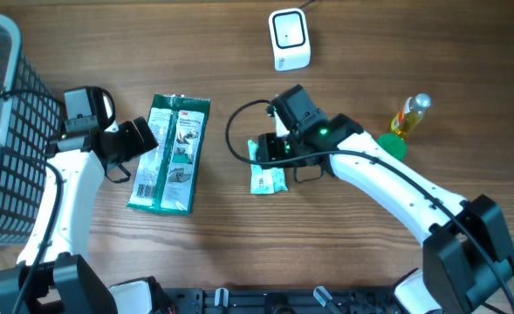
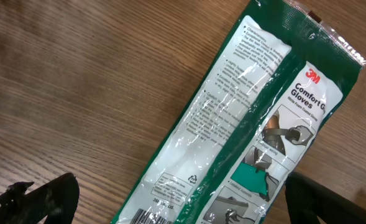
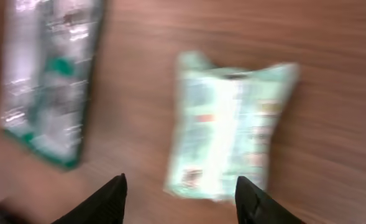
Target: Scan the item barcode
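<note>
Not scanned yet: small green packet (image 3: 229, 127) flat on counter (image 1: 239, 253), well apart from scanner (image 1: 289, 39), beneath spread right gripper (image 3: 181, 186); left gripper (image 2: 189, 196) spread over 3M gloves pack (image 2: 245, 124).

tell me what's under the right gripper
A small pale green packet, flat on the table. From overhead the right gripper covers its top end; its print is blurred.

Left claw (image 2: 183, 208) is held fully spread, pointed down. Right claw (image 3: 181, 200) is seen parted and empty, also pointed down.
</note>
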### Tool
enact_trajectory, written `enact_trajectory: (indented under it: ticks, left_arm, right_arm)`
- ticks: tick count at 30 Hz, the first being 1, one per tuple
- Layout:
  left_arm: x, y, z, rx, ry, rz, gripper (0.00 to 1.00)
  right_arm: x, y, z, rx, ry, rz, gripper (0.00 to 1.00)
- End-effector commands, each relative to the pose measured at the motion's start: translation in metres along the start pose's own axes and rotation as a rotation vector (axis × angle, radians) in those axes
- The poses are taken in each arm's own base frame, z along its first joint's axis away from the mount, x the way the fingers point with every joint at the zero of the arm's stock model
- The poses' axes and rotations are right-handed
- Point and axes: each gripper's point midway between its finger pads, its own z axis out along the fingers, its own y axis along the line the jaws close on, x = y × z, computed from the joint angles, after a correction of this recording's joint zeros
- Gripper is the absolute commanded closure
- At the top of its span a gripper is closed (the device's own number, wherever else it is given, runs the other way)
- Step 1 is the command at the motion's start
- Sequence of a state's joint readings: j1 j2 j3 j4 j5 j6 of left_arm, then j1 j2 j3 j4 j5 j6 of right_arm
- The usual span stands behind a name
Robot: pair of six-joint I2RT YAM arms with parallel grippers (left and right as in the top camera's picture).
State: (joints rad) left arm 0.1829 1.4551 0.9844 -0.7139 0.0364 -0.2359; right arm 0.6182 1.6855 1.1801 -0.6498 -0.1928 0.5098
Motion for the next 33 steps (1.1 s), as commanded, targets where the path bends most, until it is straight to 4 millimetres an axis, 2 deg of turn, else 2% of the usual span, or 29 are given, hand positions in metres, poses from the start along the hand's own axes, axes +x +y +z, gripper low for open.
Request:
enact_trajectory:
  ticks: [1,5,8,11,19,22,27,29,30,31,33]
  left_arm:
    - [0.003,-0.002,0.001,0.007,0.009,0.023,0.00]
    - [0.003,-0.002,0.001,0.007,0.009,0.023,0.00]
    - [0.003,-0.002,0.001,0.007,0.009,0.023,0.00]
    - [0.003,-0.002,0.001,0.007,0.009,0.023,0.00]
    - [0.003,-0.002,0.001,0.007,0.009,0.023,0.00]
    - [0.003,-0.002,0.001,0.007,0.009,0.023,0.00]
    - [0.003,-0.002,0.001,0.007,0.009,0.023,0.00]
    - [0.003,-0.002,0.001,0.007,0.009,0.023,0.00]
    - [0.003,-0.002,0.001,0.007,0.009,0.023,0.00]
    - [0.003,-0.002,0.001,0.007,0.009,0.023,0.00]
    - [0.003,-0.002,0.001,0.007,0.009,0.023,0.00]
  right_arm:
    - [0.003,-0.038,0.017,0.165,-0.006,0.006,0.43]
    - [0.009,-0.044,0.038,0.176,0.040,0.012,0.44]
    - [0.010,-0.037,0.048,0.127,0.058,0.013,0.49]
    - [0.012,-0.037,0.051,0.124,0.069,0.015,0.53]
    - [0.017,-0.040,0.062,0.124,0.094,0.021,0.55]
    - [0.020,-0.042,0.069,0.128,0.109,0.025,0.59]
    - [0.026,-0.033,0.084,0.055,0.149,0.031,0.59]
    - [0.026,-0.032,0.084,0.052,0.151,0.030,0.67]
    - [0.026,-0.029,0.083,0.034,0.156,0.022,0.77]
    - [0.026,-0.024,0.080,0.004,0.162,0.005,0.94]
    - [0.021,-0.020,0.070,-0.037,0.152,0.008,0.96]
